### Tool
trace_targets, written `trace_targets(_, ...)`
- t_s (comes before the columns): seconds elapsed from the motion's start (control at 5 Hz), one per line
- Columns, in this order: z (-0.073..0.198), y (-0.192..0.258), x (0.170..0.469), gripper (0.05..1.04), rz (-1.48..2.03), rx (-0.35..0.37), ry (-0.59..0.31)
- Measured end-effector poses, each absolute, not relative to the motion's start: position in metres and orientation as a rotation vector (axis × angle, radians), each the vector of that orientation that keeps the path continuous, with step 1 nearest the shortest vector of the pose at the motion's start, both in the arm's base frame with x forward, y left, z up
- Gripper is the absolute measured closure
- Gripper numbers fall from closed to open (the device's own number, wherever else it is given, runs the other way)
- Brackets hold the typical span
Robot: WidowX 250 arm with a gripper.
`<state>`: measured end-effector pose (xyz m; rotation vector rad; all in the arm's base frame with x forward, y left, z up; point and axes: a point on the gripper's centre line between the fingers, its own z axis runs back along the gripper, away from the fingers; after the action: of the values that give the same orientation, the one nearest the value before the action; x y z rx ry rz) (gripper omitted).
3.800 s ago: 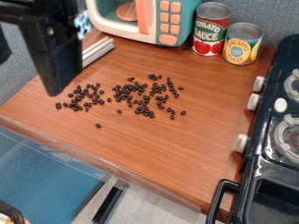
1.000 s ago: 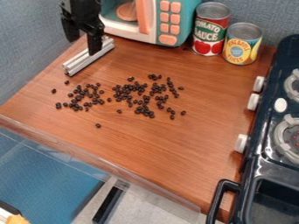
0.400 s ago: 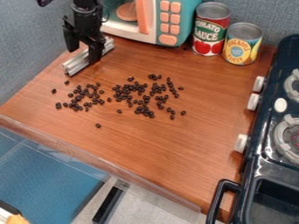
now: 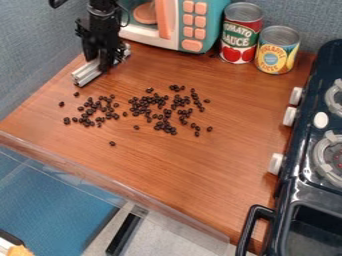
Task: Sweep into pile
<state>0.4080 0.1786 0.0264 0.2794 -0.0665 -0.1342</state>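
Arm enters at the view's top edge, upper left; gripper hangs nearly upright, pointing down at the silver bar. Bar lies slantwise on the wooden counter under it, one end emerging below-left of the gripper, the other to its upper right. Opening: cannot tell, nor whether the bar is gripped. Dark beans: loose scatter below and to the right of the gripper, apart from it; nearer, smaller cluster below, larger one farther right. Toy microwave near, upper right.
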Motion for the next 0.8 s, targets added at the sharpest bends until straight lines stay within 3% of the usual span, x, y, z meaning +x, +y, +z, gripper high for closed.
trace_targets(0.8, 0.024, 0.19, 0.387, 0.722, -0.159, 0.314, -0.016)
